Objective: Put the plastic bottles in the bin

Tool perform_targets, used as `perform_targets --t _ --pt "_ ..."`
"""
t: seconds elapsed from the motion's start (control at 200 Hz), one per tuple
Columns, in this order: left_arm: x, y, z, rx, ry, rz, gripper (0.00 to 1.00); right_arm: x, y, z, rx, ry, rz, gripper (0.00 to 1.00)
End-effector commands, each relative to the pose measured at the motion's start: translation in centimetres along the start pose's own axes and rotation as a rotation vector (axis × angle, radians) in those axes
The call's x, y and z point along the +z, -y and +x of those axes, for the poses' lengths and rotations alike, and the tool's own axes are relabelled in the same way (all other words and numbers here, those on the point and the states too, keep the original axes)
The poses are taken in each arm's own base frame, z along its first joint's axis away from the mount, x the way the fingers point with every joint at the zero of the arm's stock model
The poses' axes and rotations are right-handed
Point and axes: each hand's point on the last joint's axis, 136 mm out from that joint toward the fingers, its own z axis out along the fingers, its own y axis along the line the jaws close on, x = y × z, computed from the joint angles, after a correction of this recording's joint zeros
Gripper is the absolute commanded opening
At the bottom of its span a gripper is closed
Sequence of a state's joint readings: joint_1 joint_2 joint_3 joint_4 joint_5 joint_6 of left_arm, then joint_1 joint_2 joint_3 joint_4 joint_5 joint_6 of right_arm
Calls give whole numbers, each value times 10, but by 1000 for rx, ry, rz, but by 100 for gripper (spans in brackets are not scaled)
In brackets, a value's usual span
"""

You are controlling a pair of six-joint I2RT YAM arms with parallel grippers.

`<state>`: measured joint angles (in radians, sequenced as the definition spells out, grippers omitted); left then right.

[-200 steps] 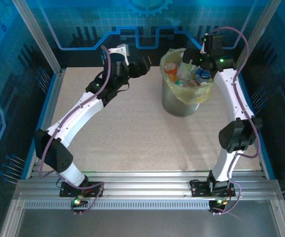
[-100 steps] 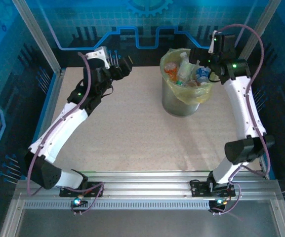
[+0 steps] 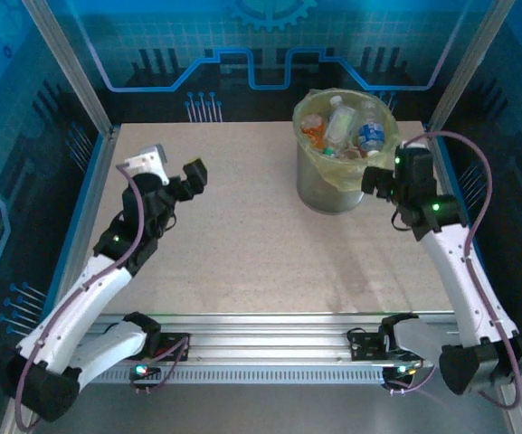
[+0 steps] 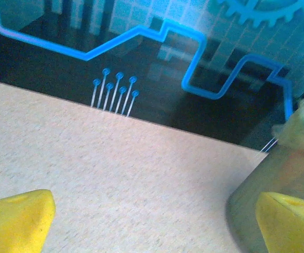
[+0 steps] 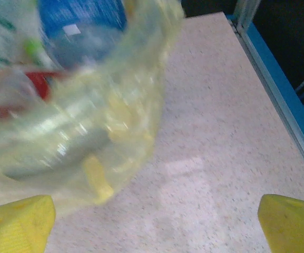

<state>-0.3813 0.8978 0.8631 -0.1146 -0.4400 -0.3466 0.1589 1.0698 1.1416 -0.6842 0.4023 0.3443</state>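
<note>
The left gripper (image 4: 154,226) has bright yellow fingertips (image 4: 15,221), and ahead of them the table (image 4: 115,168) is pale beige with fine dark speckles, backed by a dark wall (image 4: 157,100) drawn with glowing blue circuit lines, dotted pins and a pale grid. The right gripper (image 5: 154,226) carries the same yellow fingertips (image 5: 291,221); close ahead to its left the bin (image 5: 46,132) is cloudy translucent under a yellowish-green bag (image 5: 96,184), with the plastic bottles (image 5: 83,26) showing through as blue, red and green patches. The left arm (image 3: 80,307) and right arm (image 3: 464,271) are white with black joints.
</note>
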Motion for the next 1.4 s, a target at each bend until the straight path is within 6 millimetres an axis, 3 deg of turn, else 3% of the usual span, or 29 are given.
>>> perform_targets --t 0.0,0.225,0.53,0.755,1.156,1.396 --pt "-13 -25 10 71 55 -59 99 -1 10 4 24 94 37 100" --pt "-26 -62 47 185 95 -128 99 32 9 52 -84 113 12 100" --pt "-17 -102 90 264 90 -230 99 64 -3 75 -198 229 -43 100" --pt "-9 -123 105 290 76 -255 99 83 -6 82 -219 243 -64 100" --pt "30 -131 133 305 7 -184 99 107 -23 82 -248 296 -182 100" --pt "49 -137 135 276 13 -158 99 112 -24 78 -243 334 -195 100"
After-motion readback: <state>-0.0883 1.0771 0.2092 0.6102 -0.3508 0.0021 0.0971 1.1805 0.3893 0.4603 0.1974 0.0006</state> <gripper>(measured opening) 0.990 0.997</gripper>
